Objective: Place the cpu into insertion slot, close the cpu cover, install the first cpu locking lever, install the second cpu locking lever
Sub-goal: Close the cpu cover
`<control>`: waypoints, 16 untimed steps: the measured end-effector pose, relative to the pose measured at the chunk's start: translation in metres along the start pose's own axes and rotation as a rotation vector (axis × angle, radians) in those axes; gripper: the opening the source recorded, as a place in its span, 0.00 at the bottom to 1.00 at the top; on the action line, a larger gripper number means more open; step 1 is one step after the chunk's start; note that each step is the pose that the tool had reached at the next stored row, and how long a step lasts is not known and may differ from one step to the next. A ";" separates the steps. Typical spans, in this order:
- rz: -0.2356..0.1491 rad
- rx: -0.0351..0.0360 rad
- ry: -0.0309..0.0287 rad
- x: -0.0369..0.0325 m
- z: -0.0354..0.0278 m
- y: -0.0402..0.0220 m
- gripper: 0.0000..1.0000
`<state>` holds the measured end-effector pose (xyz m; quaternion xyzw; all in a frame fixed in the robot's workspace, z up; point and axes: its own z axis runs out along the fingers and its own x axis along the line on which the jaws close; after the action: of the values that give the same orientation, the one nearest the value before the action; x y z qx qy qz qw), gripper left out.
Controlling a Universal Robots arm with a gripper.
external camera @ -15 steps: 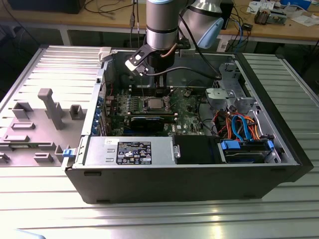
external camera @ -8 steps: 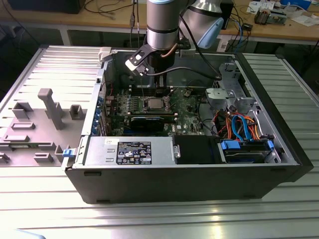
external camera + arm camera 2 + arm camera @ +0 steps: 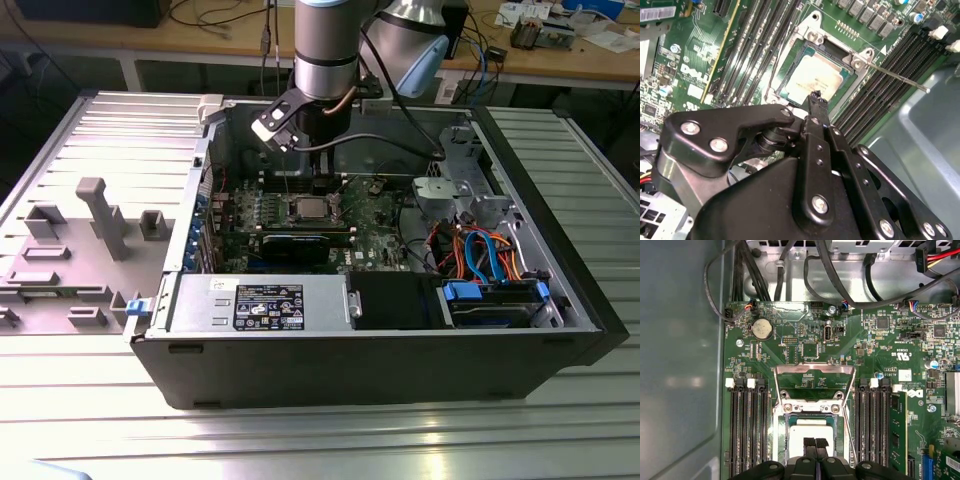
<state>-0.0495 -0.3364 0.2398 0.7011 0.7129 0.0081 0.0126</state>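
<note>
Setting: an open computer case [image 3: 400, 370] is seen lying on a ribbed metal counter [image 3: 300, 440], with the arm reaching down into it over the green circuit board [image 3: 805, 347].
End effector: the end effector [image 3: 815, 442] is shown in the first wrist view with its two black fingers pressed together, and nothing is seen between them.
End effector position: it is held directly over the cpu; whether the tips touch the chip cannot be told.
Cpu: the cpu [image 3: 810, 432] is seated flat in the insertion slot [image 3: 812, 408], silver top facing up.
Cpu cover: the cpu cover [image 3: 815, 369] is swung back off the slot, and green board is seen through its square window.
Locking lever: in the second wrist view a thin metal locking lever [image 3: 895, 76] is seen reaching out from one corner of the slot, across the nearby memory slots [image 3: 880, 65].
Surroundings: long black memory slots are set on both sides of the insertion slot, and a round coin battery [image 3: 761, 329] is mounted further along the board.
Power supply: a grey labelled box [image 3: 265, 303] is fitted along the near wall of the case in the exterior view.
</note>
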 end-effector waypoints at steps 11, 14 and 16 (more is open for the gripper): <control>0.000 -0.0001 0.0001 0.0000 -0.0082 0.0002 0.11; 0.000 0.0000 0.0001 0.0000 -0.0110 0.0003 0.11; 0.000 -0.0001 0.0001 -0.0001 -0.0123 0.0004 0.11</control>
<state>-0.0495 -0.3363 0.2521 0.7011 0.7129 0.0082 0.0126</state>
